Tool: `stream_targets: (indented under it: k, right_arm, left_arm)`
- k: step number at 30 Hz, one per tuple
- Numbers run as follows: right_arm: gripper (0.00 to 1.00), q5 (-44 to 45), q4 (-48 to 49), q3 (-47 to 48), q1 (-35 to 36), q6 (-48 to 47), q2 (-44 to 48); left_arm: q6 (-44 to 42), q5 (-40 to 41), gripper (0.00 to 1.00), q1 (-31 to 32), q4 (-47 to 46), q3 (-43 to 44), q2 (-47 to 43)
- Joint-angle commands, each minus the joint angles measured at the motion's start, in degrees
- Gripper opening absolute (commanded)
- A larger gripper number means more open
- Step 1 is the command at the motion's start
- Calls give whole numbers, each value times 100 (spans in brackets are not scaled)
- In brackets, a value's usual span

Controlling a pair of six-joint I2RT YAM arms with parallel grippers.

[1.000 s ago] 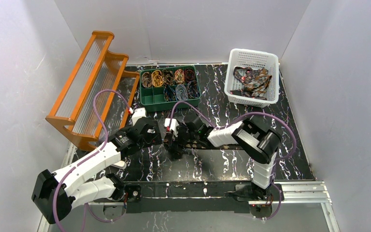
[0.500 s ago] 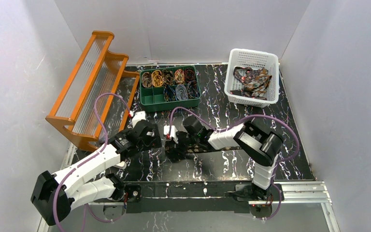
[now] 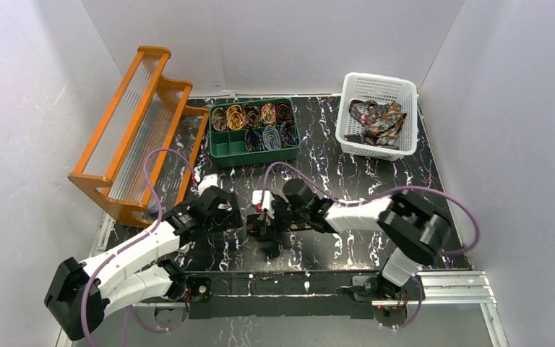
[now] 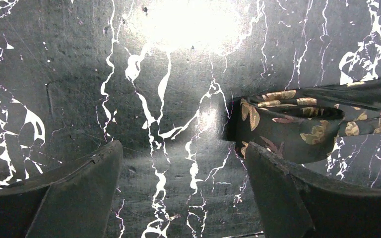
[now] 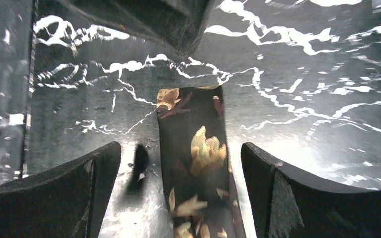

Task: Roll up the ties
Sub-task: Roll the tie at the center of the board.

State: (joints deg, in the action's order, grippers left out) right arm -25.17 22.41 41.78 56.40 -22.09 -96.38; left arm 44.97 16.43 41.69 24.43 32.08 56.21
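**Ana:** Where did the dark fabric necktie with gold leaves [image 5: 198,148] lie?

**Ben:** Flat on the black, white-veined marble worktop [image 4: 79,74], at the middle of its near edge. One end was curled into a loose loop [image 4: 287,126].

**Ana:** And the right claw [image 5: 178,153]?

**Ben:** It was spread wide over the flat strip, one finger on either side, neither touching it.

**Ana:** The left claw [image 4: 182,148]?

**Ben:** Spread as well, with bare worktop between its fingers. The loop sat just beside the finger at the right of the left wrist view.

**Ana:** Other ties?

**Ben:** Small coiled ties [image 3: 253,116] lay in most compartments of the green plastic tray [image 3: 220,154] at the far edge. Limp patterned ties [image 3: 379,121] lay heaped in the white plastic lattice basket [image 3: 349,108] by the far right corner.
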Motion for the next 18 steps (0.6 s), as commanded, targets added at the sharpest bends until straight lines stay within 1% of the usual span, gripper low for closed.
stream_targets:
  k: [1, 3, 5, 7, 8, 9, 10, 12, 15, 16, 17, 18]
  right_arm:
    - [99, 554, 696, -460, 29, 917, 1236]
    - [99, 1075, 829, -721, 29, 1560, 1765]
    - [99, 2039, 777, -908, 34, 2805, 2169]
    - [99, 2932, -78, -742, 27, 3845, 2438]
    - [99, 3010, -480, -590, 10, 4273, 2473]
    - [96, 2929, -793, -446, 17, 4589, 2426]
    - [90, 2677, -1152, -212, 16, 4816, 2342]
    - [76, 1863, -1054, -120, 17, 4904, 2153]
    - [51, 1469, -918, 92, 30, 5269, 1781]
    - [46, 1312, -910, 214, 55, 5286, 1655]
    - [43, 1294, -963, 343, 87, 5297, 1523]
    - [37, 1326, -1048, 456, 101, 5319, 1396]
  left_arm:
    - [121, 50, 92, -38, -30, -60, -361]
    - [131, 119, 93, -31, -12, -70, -434]
    - [204, 250, 93, -36, 13, -70, -494]
    - [295, 408, 93, -32, 28, -94, -560]
    - [350, 492, 93, -32, 55, -96, -585]
    - [407, 609, 93, -33, 88, -92, -611]
    - [448, 694, 93, -37, 112, -88, -643]
    - [544, 852, 93, -30, 187, -67, -693]
    - [591, 1008, 93, -30, 294, -49, -786]
    - [597, 1032, 93, -33, 325, -38, -808]
    - [594, 1042, 93, -30, 363, -25, -823]
    - [589, 1061, 93, -30, 411, -6, -828]
